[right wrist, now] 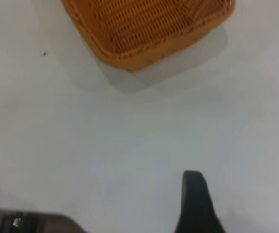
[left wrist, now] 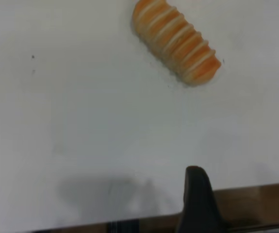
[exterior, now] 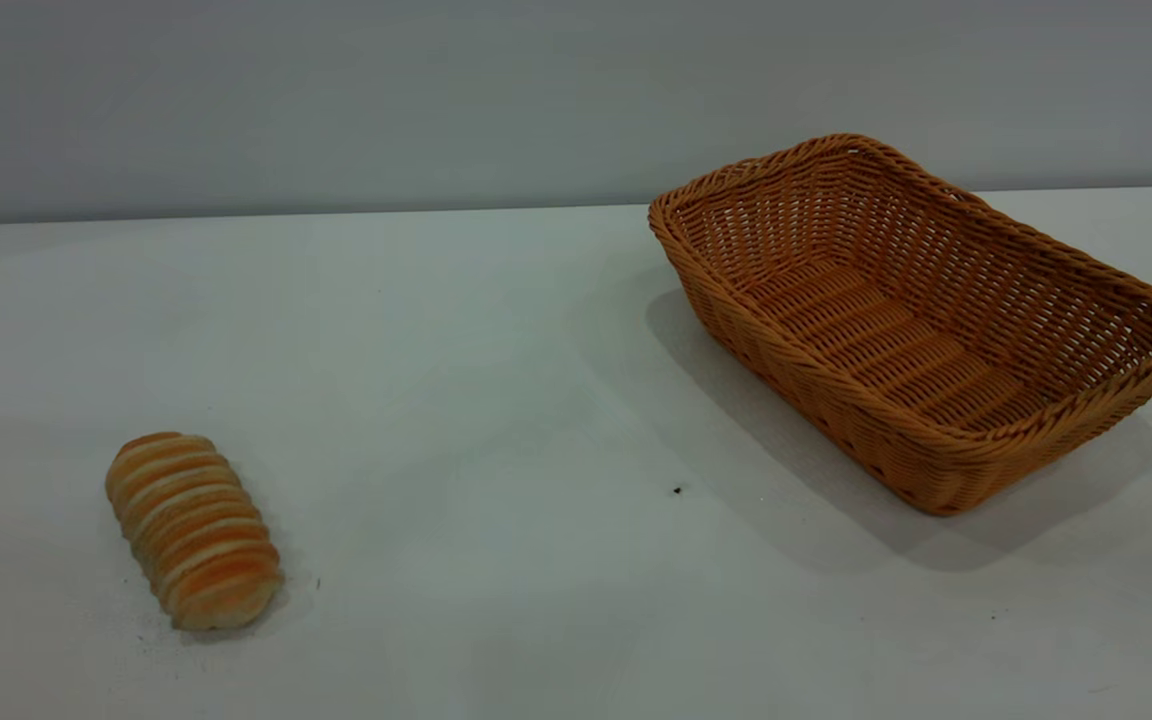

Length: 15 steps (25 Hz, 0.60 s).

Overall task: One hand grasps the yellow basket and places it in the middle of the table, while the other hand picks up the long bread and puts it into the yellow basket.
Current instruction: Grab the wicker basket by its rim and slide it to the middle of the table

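Note:
The long bread (exterior: 194,529) lies on the white table (exterior: 496,420) at the front left, striped golden-orange and cream. It also shows in the left wrist view (left wrist: 176,41). The yellow basket (exterior: 921,320) stands empty at the right, turned at an angle; one corner of it shows in the right wrist view (right wrist: 144,29). Neither arm appears in the exterior view. A dark part of my left gripper (left wrist: 197,204) shows over the table edge, well away from the bread. A dark part of my right gripper (right wrist: 195,204) shows above bare table, apart from the basket. Neither holds anything that I can see.
A grey wall runs behind the table's far edge. A tiny dark speck (exterior: 677,490) lies on the tabletop between bread and basket. The table's brown front edge (left wrist: 255,204) shows in the left wrist view.

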{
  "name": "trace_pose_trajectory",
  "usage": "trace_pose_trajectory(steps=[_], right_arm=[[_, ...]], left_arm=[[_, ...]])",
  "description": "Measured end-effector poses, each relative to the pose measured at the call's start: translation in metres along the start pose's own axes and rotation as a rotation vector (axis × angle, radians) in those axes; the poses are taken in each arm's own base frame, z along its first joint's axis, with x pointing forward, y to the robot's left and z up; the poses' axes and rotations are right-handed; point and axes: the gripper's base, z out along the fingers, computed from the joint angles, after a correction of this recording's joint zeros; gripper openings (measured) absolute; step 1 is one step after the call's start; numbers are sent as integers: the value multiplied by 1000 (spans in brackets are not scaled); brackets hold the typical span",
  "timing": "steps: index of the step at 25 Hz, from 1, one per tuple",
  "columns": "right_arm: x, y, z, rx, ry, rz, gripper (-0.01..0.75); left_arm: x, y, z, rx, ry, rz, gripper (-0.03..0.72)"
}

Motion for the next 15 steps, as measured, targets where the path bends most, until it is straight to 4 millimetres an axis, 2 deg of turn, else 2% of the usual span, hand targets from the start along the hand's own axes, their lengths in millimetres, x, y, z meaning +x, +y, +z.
trace_pose_trajectory(steps=[4,8,15], right_arm=[[-24,5,44,-17,79,41,544],[-46,10,84,-26,183,109,544],[-89,16,141,-12,264,225,544]], left_arm=[[-27,-4,21,-13,87,2,526],[-44,-7,37,-23,154,15,526],[-56,-9,41,-13,122,26,526]])
